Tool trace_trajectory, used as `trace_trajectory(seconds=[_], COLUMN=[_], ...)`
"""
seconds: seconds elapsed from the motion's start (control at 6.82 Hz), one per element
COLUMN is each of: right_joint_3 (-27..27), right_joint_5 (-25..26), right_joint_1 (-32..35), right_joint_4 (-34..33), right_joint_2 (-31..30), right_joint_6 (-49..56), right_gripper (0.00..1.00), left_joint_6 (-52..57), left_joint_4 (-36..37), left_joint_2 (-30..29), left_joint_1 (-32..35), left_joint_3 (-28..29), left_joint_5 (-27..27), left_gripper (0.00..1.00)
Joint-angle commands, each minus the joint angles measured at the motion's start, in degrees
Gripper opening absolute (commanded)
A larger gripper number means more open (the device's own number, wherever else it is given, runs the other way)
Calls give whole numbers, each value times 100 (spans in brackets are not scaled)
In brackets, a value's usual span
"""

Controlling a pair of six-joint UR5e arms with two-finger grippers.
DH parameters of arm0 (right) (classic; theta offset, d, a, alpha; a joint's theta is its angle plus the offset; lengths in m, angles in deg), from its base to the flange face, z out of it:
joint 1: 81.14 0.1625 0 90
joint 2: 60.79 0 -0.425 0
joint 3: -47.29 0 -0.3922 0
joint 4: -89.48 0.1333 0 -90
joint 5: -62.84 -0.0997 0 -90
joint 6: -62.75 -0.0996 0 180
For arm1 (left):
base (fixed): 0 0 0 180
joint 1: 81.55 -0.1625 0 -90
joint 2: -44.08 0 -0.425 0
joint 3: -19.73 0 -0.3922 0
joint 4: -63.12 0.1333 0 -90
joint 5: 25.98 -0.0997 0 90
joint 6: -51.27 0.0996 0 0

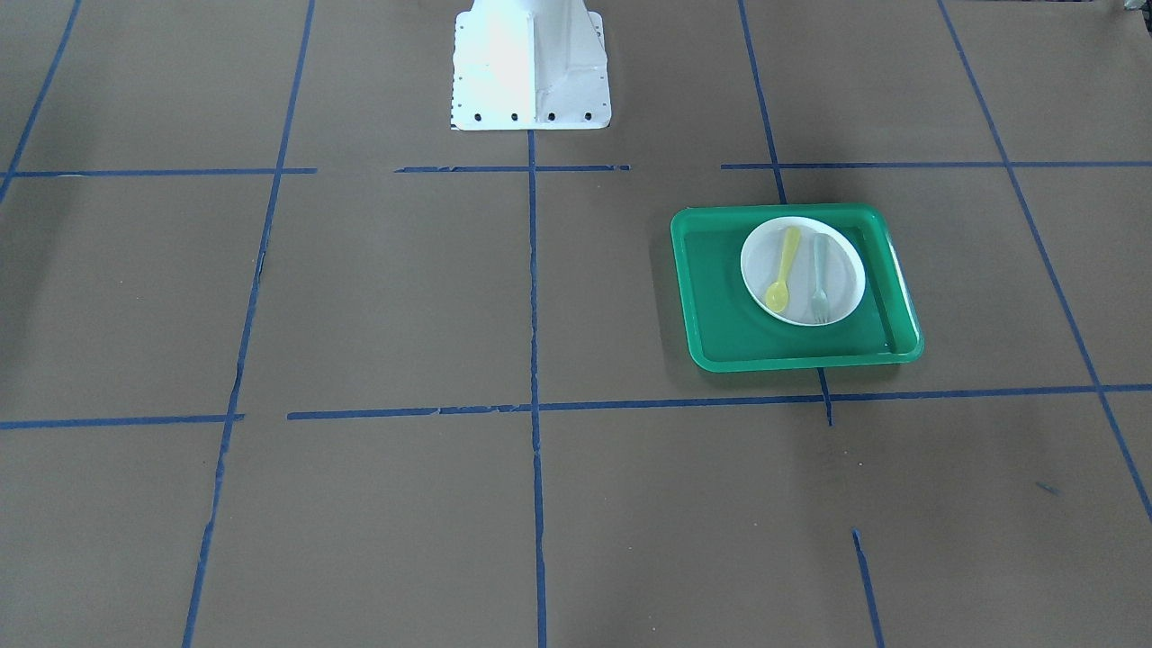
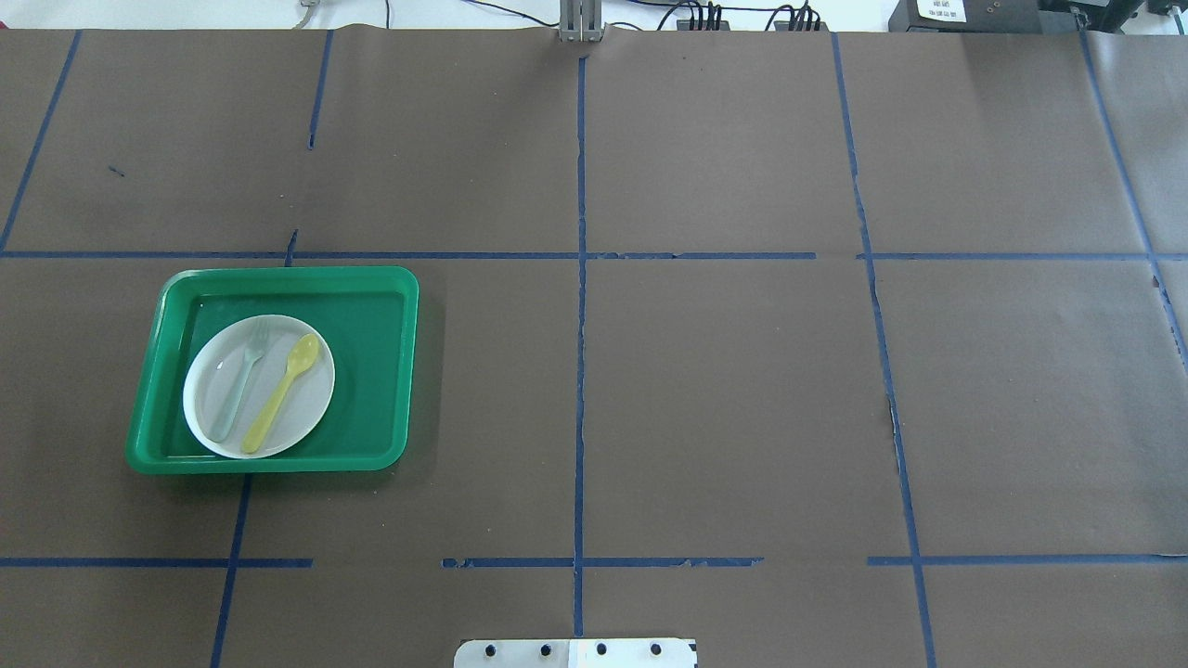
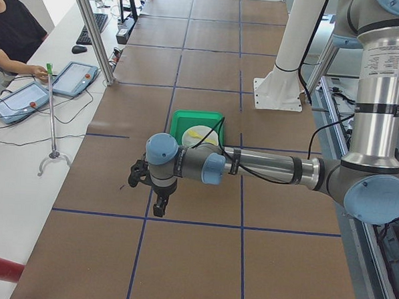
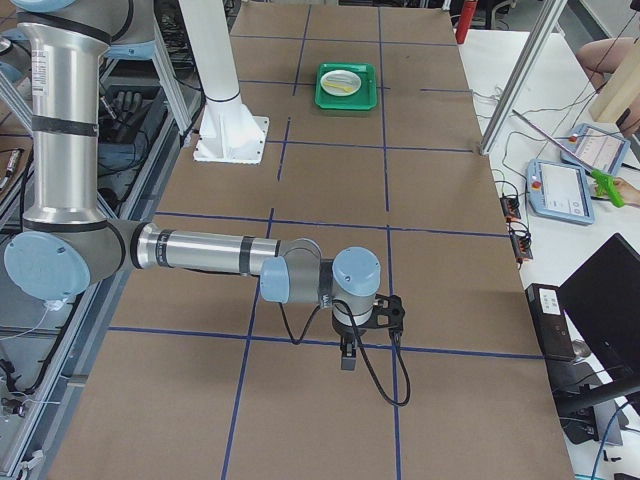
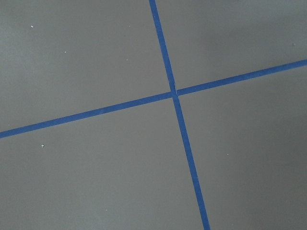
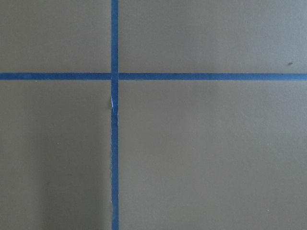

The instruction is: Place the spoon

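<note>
Silver tubes, grey housings and pale blue caps are seen on the left arm [image 3: 265, 168] and right arm [image 4: 200, 250]; a black cable [image 4: 390, 401] is looped beneath the right wrist; the white pedestal [image 1: 531, 63] is edged with dark bolt holes.

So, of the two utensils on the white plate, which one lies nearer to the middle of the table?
The yellow spoon; the grey-green fork lies beside it, on the side away from the table middle.

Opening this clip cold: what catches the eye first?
A green tray stands out on the robot's left side of the brown table. In it sits a white plate with the yellow spoon and a pale fork lying side by side on it.
</note>
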Motion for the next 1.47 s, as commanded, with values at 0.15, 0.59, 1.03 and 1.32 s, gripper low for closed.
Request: trace_trajectory(seconds=[0.15, 0.59, 1.03, 1.32], right_joint_3=[0, 0, -9, 0], right_joint_5=[7, -1, -1, -1], right_joint_1=[0, 0, 0, 0], right_joint_4=[0, 0, 0, 0], right_joint_2=[0, 0, 0, 0], right_joint_6=[0, 0, 0, 0], right_gripper=[100, 100, 100, 100], left_joint_6=[-1368, -2755, -3302, -3329], left_joint_4=[-409, -461, -980, -980], left_joint_2=[-919, -1504, -1477, -1451], left_joint_1=[-1433, -3014, -3939, -4188], left_joint_3=[-260, -417, -304, -208], left_joint_5=[-15, -971, -1147, -1324], left_gripper=[100, 100, 98, 95])
